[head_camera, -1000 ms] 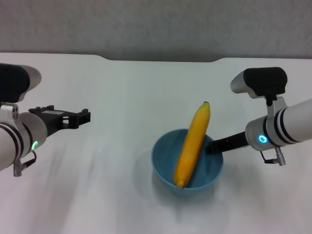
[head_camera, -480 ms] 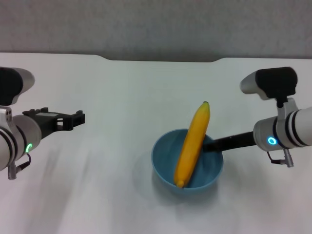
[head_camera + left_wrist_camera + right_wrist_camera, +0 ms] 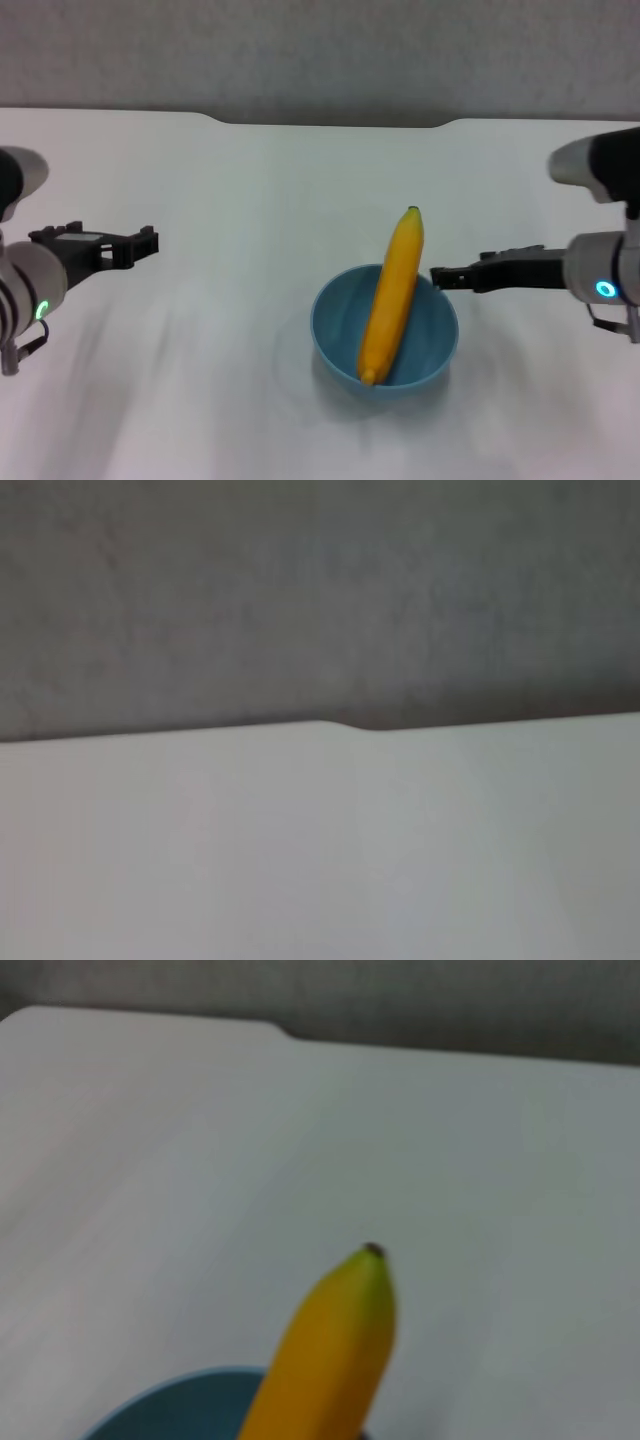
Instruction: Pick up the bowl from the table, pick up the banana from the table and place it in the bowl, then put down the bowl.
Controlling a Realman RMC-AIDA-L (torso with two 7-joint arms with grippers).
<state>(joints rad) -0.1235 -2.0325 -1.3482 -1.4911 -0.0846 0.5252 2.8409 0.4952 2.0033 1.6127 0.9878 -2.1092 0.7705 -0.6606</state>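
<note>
The light-blue bowl stands on the white table, right of centre. The yellow banana lies in it, its stem end sticking up over the far rim. My right gripper is open and empty, just off the bowl's right rim and apart from it. The right wrist view shows the banana's tip and a bit of the bowl's rim. My left gripper is open and empty, far to the left above the table.
The table's far edge has a shallow notch in front of a grey wall. The left wrist view shows only bare table and the wall.
My right gripper has let go of the bowl's rim and drawn back to the right and a little up. My left arm has drawn back to the left. Bowl and banana stay put.
</note>
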